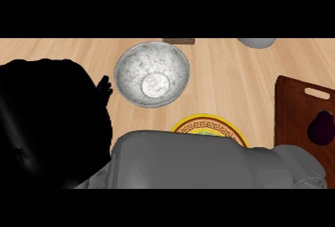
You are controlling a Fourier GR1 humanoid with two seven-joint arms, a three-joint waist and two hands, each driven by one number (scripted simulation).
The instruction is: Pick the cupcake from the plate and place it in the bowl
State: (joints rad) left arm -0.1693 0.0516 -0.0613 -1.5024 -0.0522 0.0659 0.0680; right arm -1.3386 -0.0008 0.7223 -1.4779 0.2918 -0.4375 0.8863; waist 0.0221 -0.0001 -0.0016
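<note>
The marbled grey bowl [152,74] stands empty at the counter's upper middle. Below it, only the far rim of the yellow patterned plate [209,125] shows. A grey forearm [203,162] lies across the bottom of the view and covers the rest of the plate. I cannot see the cupcake, apart from perhaps a sliver of green at the forearm's edge. My left hand is mostly hidden. My right hand [49,124] is a large black shape filling the left side, close to the camera, resting with fingers up; my left fingertips [104,86] end just left of the bowl.
A dark brown cutting board [294,119] lies at the right edge with a dark purple vegetable [322,128] on it. A grey object [256,42] sits at the top right, and a small brown item [178,41] behind the bowl.
</note>
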